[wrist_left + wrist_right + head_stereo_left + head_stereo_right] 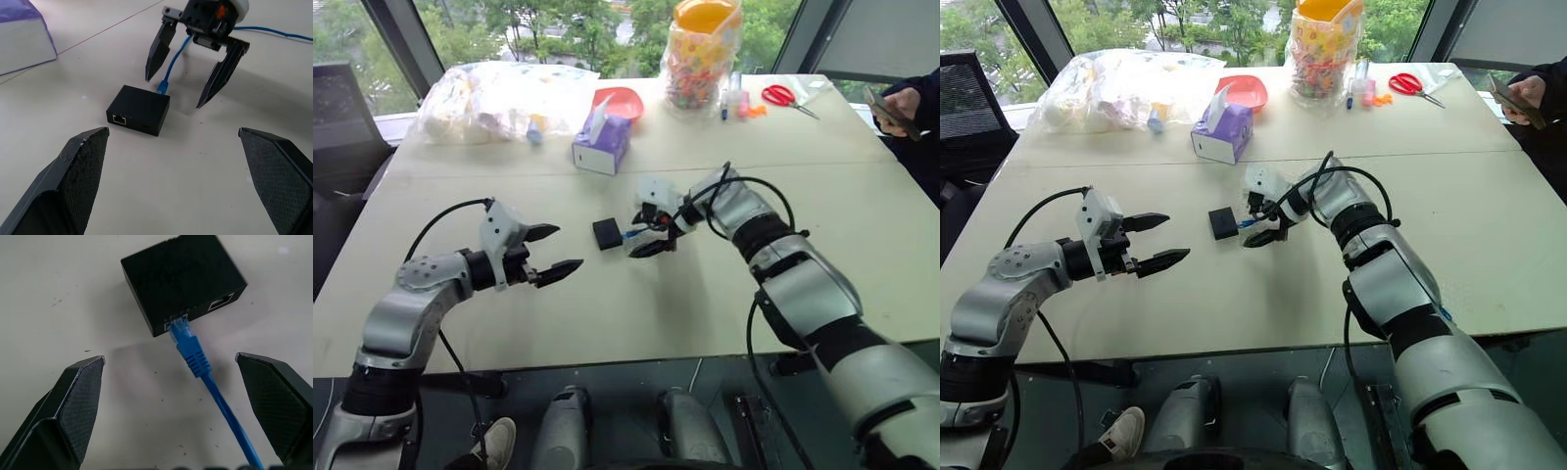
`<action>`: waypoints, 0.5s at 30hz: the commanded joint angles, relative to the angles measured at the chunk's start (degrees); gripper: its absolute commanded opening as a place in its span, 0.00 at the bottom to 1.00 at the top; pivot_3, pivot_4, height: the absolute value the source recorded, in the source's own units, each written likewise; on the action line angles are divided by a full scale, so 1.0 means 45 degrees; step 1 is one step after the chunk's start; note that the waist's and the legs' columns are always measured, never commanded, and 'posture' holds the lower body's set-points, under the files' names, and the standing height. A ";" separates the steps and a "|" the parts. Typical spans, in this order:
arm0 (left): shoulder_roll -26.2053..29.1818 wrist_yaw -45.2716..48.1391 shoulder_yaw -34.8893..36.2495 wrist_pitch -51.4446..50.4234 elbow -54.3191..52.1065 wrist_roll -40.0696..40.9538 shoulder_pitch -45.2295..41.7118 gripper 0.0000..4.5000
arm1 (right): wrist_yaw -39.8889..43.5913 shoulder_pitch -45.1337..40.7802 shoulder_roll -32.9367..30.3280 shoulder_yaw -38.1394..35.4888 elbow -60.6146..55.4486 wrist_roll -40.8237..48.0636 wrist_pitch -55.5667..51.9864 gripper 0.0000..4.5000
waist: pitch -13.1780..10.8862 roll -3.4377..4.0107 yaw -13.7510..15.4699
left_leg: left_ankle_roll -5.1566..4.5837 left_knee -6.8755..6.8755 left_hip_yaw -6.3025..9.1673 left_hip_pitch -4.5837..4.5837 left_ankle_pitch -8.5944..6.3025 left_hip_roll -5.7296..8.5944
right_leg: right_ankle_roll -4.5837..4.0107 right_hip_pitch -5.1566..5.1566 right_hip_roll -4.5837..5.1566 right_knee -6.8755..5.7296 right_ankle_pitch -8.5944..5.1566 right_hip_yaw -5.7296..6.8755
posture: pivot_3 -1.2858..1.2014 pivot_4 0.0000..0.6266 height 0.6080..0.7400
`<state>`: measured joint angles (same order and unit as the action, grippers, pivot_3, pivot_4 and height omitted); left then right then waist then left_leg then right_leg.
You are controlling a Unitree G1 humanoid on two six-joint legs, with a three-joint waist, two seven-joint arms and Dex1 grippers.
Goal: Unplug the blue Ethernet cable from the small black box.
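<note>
Right gripper (168, 377) spread wide, hanging just over the blue Ethernet cable (198, 360), one finger on each side of the cord, nothing pinched yet. Plug seated in a side port of the small black box (183, 276), directly ahead of the fingertips and close; a second, empty port visible on the same face. Left gripper (558, 251) also spread, holding nothing, aimed at the box from the opposite side and standing a bit further off it than the right. So, by my read: approach stage nearly complete, unplug itself not started. Left to do: close on the plug boot or the cord right behind it, probably brace the box with the left, then pull straight out. Light box likely to slide with the cable if not held. Containers, all well beyond the right gripper at the far side of the table (607, 323): purple tissue box (602, 145) with a tissue sticking up; clear jar (702, 54) full of colourful small items, orange lid; clear plastic bag (509, 98) with assorted pale objects, not identifiable; red bowl (619, 101), contents not readable.
</note>
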<state>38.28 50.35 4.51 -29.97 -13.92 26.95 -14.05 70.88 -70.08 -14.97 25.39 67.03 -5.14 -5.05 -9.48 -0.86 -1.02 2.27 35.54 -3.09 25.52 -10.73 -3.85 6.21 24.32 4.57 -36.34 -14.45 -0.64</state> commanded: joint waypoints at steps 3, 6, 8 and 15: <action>-0.0128 -0.0343 0.0328 -0.0069 -0.0725 0.0317 -0.0049 0.99 | -0.0389 -0.0348 0.0697 -0.0593 0.0422 -0.0390 0.0394 1.00 | 0.0001 -0.0001 -0.0031 | 0.0001 0.0000 0.0001 -0.0008 0.0000 -0.0001 | 0.0001 -0.0002 -0.0001 -0.0007 0.0001 0.0001 | 0.52 0.24 0.96; -0.0167 -0.0365 0.0277 -0.0067 -0.0796 0.0309 0.0002 1.00 | -0.0517 -0.0345 0.0809 -0.0730 0.0519 -0.0641 0.0467 0.82 | 0.0001 0.0000 -0.0048 | 0.0002 0.0000 0.0002 -0.0016 0.0001 -0.0001 | 0.0004 -0.0002 -0.0002 -0.0021 0.0002 0.0000 | 0.52 0.24 0.96; -0.0201 -0.0391 0.0217 -0.0052 -0.0767 0.0273 -0.0061 1.00 | -0.0567 -0.0316 0.0816 -0.0791 0.0541 -0.0777 0.0528 0.59 | 0.0001 0.0000 -0.0036 | 0.0003 0.0000 0.0003 -0.0018 0.0001 -0.0001 | 0.0004 -0.0002 -0.0002 -0.0024 0.0002 0.0001 | 0.52 0.24 0.96; -0.0277 -0.0414 0.0061 0.0014 -0.0530 0.0163 -0.0345 1.00 | -0.0673 0.0010 0.0372 -0.0705 0.0341 -0.1509 0.1003 0.01 | 0.0001 0.0000 -0.0006 | 0.0004 0.0000 0.0003 -0.0019 0.0002 -0.0001 | 0.0003 -0.0005 -0.0002 -0.0023 0.0002 0.0000 | 0.52 0.24 0.96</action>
<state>36.96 48.38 4.72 -30.64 -15.75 27.62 -14.74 67.89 -70.22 -12.16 22.09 68.91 -10.51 -1.44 -9.47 -0.86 -1.05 2.31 35.54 -3.08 25.44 -10.72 -3.85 6.23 24.30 4.56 -36.45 -14.44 -0.64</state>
